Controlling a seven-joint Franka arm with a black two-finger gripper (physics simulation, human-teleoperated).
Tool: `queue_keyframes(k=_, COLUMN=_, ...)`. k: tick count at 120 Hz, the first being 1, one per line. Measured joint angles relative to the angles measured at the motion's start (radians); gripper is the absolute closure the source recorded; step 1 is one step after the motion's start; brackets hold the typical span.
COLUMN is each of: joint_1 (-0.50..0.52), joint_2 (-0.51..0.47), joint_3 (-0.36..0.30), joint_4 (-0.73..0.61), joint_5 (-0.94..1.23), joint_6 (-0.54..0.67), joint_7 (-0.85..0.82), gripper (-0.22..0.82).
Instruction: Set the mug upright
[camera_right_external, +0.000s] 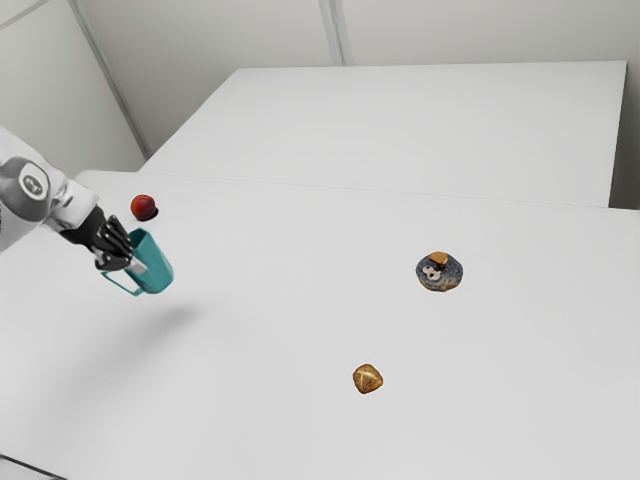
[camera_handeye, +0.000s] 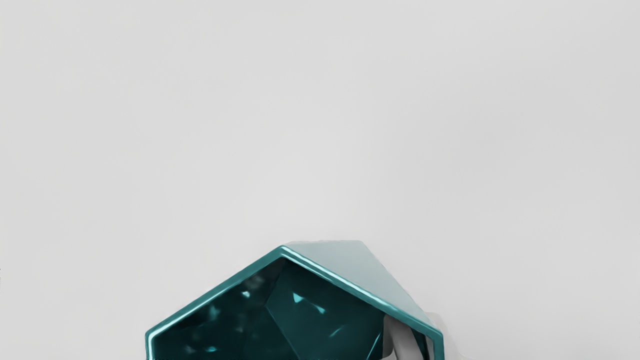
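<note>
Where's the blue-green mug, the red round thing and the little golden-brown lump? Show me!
Blue-green mug (camera_right_external: 153, 269): exterior view, on the side of its body.
Red round thing (camera_right_external: 143, 207): exterior view, on its middle.
Golden-brown lump (camera_right_external: 367, 379): exterior view, on its top.

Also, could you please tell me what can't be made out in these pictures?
- Near part of the mug's rim: cut off by the wrist view's bottom edge.
- Upper part of its handle: behind the gripper in the exterior view.
- Rest of the arm: beyond the exterior view's left edge.
- What the small brown lump is: too small in the exterior view.
</note>
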Motion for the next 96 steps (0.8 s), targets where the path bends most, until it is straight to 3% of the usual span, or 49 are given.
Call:
queue_keyframes(k=29, joint_1=-0.093, joint_2=-0.002, joint_3=-0.084, joint_4=0.004, joint_5=0.284, joint_6=0.025, joint_7=-0.419, gripper=0.79)
queue_keyframes(k=55, joint_1=-0.096, joint_2=0.027, joint_3=-0.139, joint_4=0.002, joint_5=0.315, joint_6=0.032, joint_7=-0.699, gripper=0.79)
queue_keyframes(k=96, joint_1=-0.141, joint_2=0.030, joint_3=-0.149, joint_4=-0.065, joint_5=0.288, joint_6=0.142, joint_7=-0.986, gripper=0.79)
